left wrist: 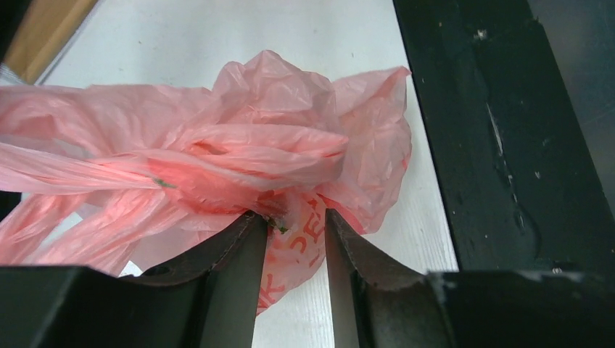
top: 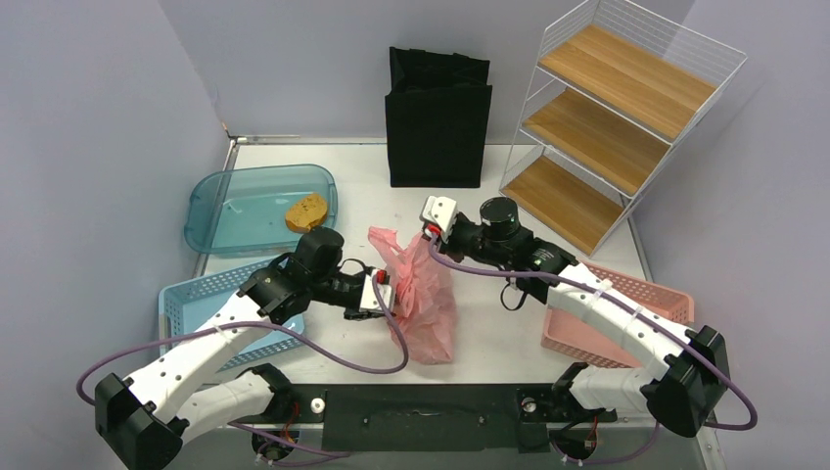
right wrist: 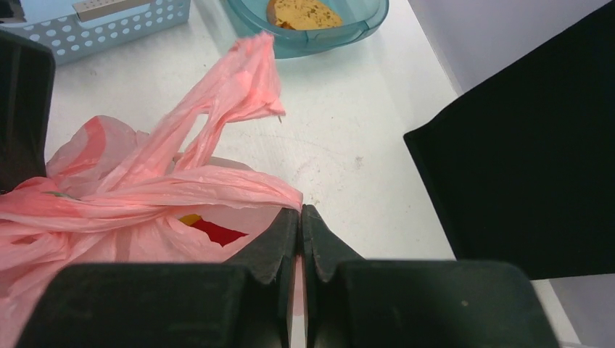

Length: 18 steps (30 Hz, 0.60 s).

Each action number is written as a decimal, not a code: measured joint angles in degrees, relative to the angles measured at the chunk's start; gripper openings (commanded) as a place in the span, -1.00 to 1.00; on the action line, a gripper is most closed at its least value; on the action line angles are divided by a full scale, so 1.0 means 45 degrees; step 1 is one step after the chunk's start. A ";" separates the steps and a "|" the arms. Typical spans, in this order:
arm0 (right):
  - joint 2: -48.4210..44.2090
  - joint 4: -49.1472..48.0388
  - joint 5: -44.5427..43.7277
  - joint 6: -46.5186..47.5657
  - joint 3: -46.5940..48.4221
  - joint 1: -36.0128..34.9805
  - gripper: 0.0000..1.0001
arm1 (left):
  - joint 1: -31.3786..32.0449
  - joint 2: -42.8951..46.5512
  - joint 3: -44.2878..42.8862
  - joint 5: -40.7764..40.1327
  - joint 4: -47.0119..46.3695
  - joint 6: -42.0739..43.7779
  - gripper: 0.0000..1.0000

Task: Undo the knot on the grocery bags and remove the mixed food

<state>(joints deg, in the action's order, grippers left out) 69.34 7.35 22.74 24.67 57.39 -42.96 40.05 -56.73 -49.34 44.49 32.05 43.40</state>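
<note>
A pink grocery bag (top: 428, 304) lies mid-table between my two arms. My right gripper (top: 431, 231) is at its top, shut on a stretched strip of the bag's handle (right wrist: 239, 190), pinched at the fingertips (right wrist: 300, 212). My left gripper (left wrist: 290, 216) is at the bag's left side, its jaws still apart, with a printed fold of the bag (left wrist: 294, 246) between them. The bunched, twisted plastic of the knot (left wrist: 246, 163) sits just beyond those fingertips. A loose handle end (right wrist: 246, 72) sticks up. Red and yellow mixed food (right wrist: 210, 230) shows through the bag's skin.
A black fabric tote (top: 438, 117) stands at the back, with a wire shelf with wooden boards (top: 607, 127) to its right. A teal tray (top: 235, 220) holds a brown bread-like piece (top: 306, 211). A blue basket (top: 196, 299) sits under the left arm and a pink basket (top: 646, 289) under the right.
</note>
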 measured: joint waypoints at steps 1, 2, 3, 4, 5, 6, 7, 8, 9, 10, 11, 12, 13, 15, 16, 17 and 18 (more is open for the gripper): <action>0.0019 -0.0010 0.0024 -0.0107 0.0000 0.0068 -1.00 | 0.0000 0.0019 0.0083 -0.0078 0.0107 0.0223 -0.38; 0.0053 -0.0015 0.0039 -0.0257 0.0000 0.0151 -1.00 | 0.0000 0.0044 0.0165 -0.0136 0.0214 0.0427 -0.39; 0.0107 -0.0019 0.0049 -0.0374 0.0000 0.0248 -1.00 | 0.0000 0.0107 0.0316 -0.0228 0.0364 0.0641 -0.40; 0.0170 -0.0019 0.0049 -0.0525 0.0000 0.0340 -1.00 | 0.0000 0.0165 0.0442 -0.0296 0.0457 0.0787 -0.41; 0.0223 -0.0010 0.0053 -0.0631 0.0000 0.0418 -1.00 | 0.0000 0.0253 0.0627 -0.0408 0.0520 0.0913 -0.42; 0.0282 -0.0010 0.0049 -0.0767 0.0000 0.0515 -1.00 | 0.0000 0.0355 0.0816 -0.0520 0.0607 0.1015 -0.42; 0.0321 -0.0019 0.0053 -0.0874 0.0000 0.0583 -1.00 | 0.0000 0.0461 0.1001 -0.0617 0.0733 0.1117 -0.43; 0.0340 -0.0010 0.0063 -0.0991 0.0000 0.0656 -1.00 | -0.0005 0.0583 0.1171 -0.0724 0.0831 0.1166 -0.43; 0.0350 -0.0005 0.0117 -0.1093 0.0000 0.0714 -1.00 | -0.0029 0.0695 0.1311 -0.0806 0.0869 0.1175 -0.42; 0.0350 -0.0005 0.0151 -0.1161 0.0000 0.0729 -1.00 | -0.0073 0.0801 0.1399 -0.0845 0.0884 0.1146 -0.42; 0.0350 -0.0005 0.0223 -0.1287 0.0000 0.0729 -1.00 | -0.0185 0.0942 0.1477 -0.0865 0.0879 0.1083 -0.42; 0.0350 -0.0010 0.0262 -0.1326 0.0000 0.0729 -1.00 | -0.0325 0.1098 0.1535 -0.0869 0.0894 0.0947 -0.42; 0.0350 -0.0015 0.0296 -0.1394 0.0000 0.0729 -1.00 | -0.0515 0.1248 0.1554 -0.0855 0.0918 0.0792 -0.42; 0.0350 -0.0019 0.0335 -0.1515 0.0005 0.0733 -1.00 | -0.1059 0.1525 0.1554 -0.0743 0.0971 0.0432 -0.39; 0.0350 -0.0029 0.0345 -0.1559 0.0005 0.0743 -1.00 | -0.1438 0.1666 0.1549 -0.0670 0.1010 0.0228 -0.32; 0.0350 -0.0053 0.0350 -0.1613 0.0005 0.0758 -1.00 | -0.1802 0.1783 0.1540 -0.0578 0.1069 0.0044 -0.27; 0.0350 -0.0083 0.0355 -0.1651 0.0005 0.0772 -1.00 | -0.2205 0.1894 0.1491 -0.0471 0.1141 -0.0204 -0.16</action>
<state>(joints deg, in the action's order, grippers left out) 70.91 6.98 24.34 17.23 57.41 -39.48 30.13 -48.21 -42.63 42.37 37.19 42.48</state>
